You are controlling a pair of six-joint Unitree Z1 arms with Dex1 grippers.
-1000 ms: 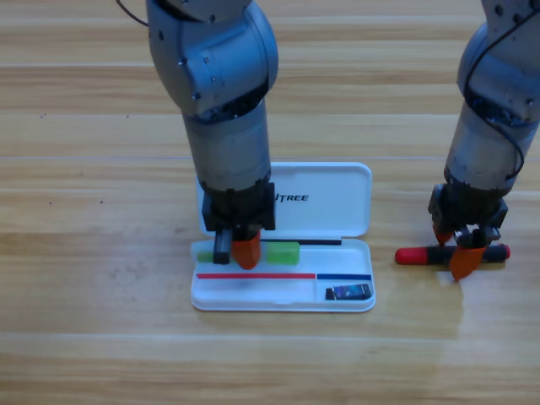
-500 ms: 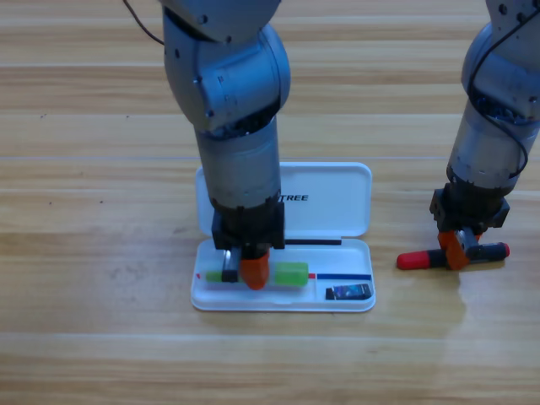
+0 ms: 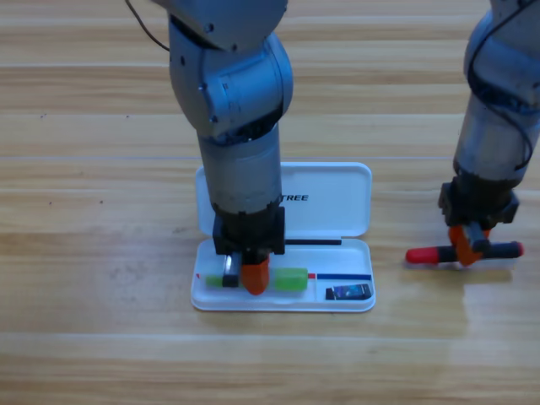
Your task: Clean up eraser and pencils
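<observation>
The black marker with the red cap [image 3: 462,252] lies on the wooden bench [image 3: 101,253] out at three o'clock from the open white plastic case [image 3: 325,215], well apart from it, its long axis running nine-to-three with the red end toward the case. My right claw [image 3: 469,251] stands straight over its middle, pointing down, orange jaws closed across the barrel, so I judge I have it in a crosswise grip (though whether it rests on the bench or is just lifted I cannot tell). What the coming move turns on: the case lies toward nine o'clock from this claw, and the case's trough also runs nine-to-three, so the marker should need carrying sideways without turning.

The green stick [image 3: 288,279] is down in the case's lower tray, also lying nine-to-three, its middle covered by my left claw [image 3: 243,277], which points down into the tray and appears clamped on it. The small dark blue-black eraser [image 3: 348,293] already sits in the tray's corner compartment at about four o'clock from that claw, near but apart. The left arm crowds the tray, so my right arm may have to wait before coming in.
</observation>
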